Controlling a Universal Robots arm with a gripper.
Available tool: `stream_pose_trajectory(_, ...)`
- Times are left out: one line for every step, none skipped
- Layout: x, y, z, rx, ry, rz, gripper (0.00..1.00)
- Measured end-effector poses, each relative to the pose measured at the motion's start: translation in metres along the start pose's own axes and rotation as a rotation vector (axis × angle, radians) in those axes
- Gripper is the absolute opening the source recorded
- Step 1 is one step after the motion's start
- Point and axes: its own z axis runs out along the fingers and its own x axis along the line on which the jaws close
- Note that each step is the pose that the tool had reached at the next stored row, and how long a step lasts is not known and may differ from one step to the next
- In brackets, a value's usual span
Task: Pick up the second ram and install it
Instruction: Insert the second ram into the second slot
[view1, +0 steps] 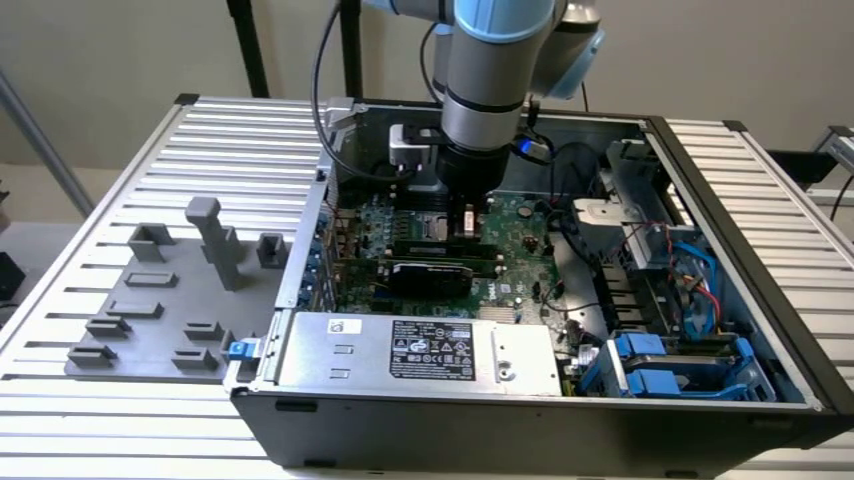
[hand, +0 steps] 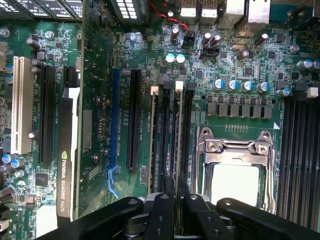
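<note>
My gripper reaches down into the open computer case and is shut on the second ram, a thin green stick seen edge-on between the two black fingers. The stick stands upright over the row of long black memory slots next to the processor socket, lined up along them. I cannot tell whether it touches a slot. In the exterior view the gripper hangs just over the green motherboard at the case's middle, with the ram hard to make out under it.
The black case wall rings the board. A grey power supply sits in front, a dark graphics card beside the slots, blue drive bays and cables at the exterior view's right. Grey holder blocks stand on the slatted table.
</note>
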Motion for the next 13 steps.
stream_pose_trajectory(0.000, 0.0000, 0.0001, 0.0000, 0.0000, 0.000, 0.14)
stream_pose_trajectory(0.000, 0.0000, 0.0001, 0.0000, 0.0000, 0.000, 0.14)
stream_pose_trajectory(0.000, 0.0000, 0.0003, 0.0001, -0.0001, 0.000, 0.14)
stream_pose_trajectory(0.000, 0.0000, 0.0003, 0.0001, -0.0003, 0.000, 0.15)
stream_pose_trajectory(0.000, 0.0000, 0.0003, 0.0001, -0.0002, 0.000, 0.15)
stream_pose_trajectory(0.000, 0.0000, 0.0003, 0.0001, -0.0002, 0.000, 0.15)
stream_pose_trajectory(0.000, 0.0000, 0.0002, 0.0001, -0.0005, 0.000, 0.22)
stream_pose_trajectory(0.000, 0.0001, -0.0007, 0.0001, -0.0012, 0.000, 0.22)
stream_pose_trajectory(0.000, 0.0001, -0.0030, 0.0001, -0.0019, 0.000, 0.22)
stream_pose_trajectory(0.000, 0.0002, -0.0062, 0.0000, -0.0020, 0.000, 0.22)
stream_pose_trajectory(0.000, 0.0003, -0.0098, 0.0000, -0.0025, 0.000, 0.22)
stream_pose_trajectory(0.000, 0.0004, -0.0135, 0.0000, -0.0025, 0.000, 0.22)
stream_pose_trajectory(0.000, 0.0005, -0.0166, 0.0000, -0.0028, 0.000, 0.22)
